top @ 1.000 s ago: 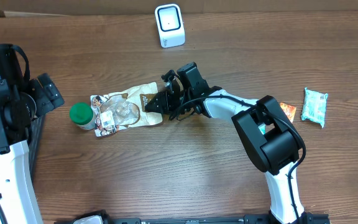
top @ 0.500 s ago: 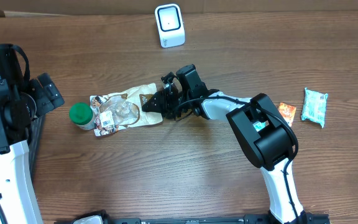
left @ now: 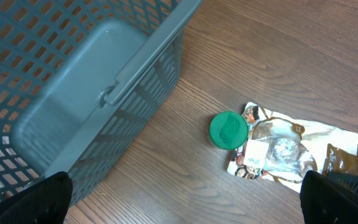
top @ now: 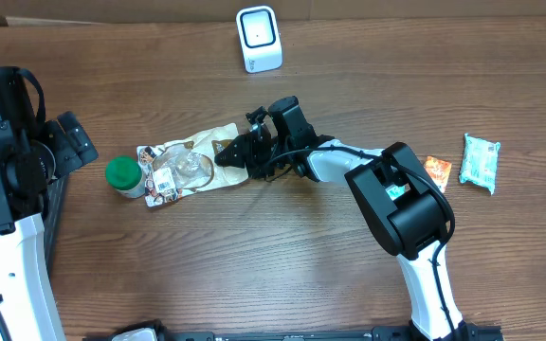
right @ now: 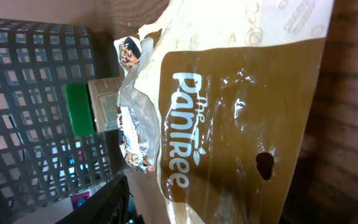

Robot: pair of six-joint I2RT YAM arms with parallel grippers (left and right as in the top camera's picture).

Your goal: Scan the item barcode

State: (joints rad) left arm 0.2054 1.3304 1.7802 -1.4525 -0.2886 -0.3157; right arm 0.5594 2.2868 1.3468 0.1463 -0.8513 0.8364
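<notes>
A crumpled snack bag (top: 192, 166) lies flat on the table, cream and clear at its left, brown at its right end. My right gripper (top: 238, 154) is low over that brown end, jaws partly apart. In the right wrist view the brown bag (right: 229, 112) fills the middle of the frame and covers one finger; the other finger (right: 107, 199) shows at lower left. The white barcode scanner (top: 259, 38) stands at the far edge. My left gripper (top: 81, 142) hangs open and empty at the far left, clear of the bag (left: 291, 149).
A green-lidded jar (top: 121, 175) touches the bag's left end. A grey mesh basket (left: 73, 81) sits below the left arm. An orange packet (top: 438, 170) and a teal packet (top: 480, 161) lie at the right.
My right gripper has slid a little left onto the bag's brown end, which has bunched up slightly. The left arm has not moved.
</notes>
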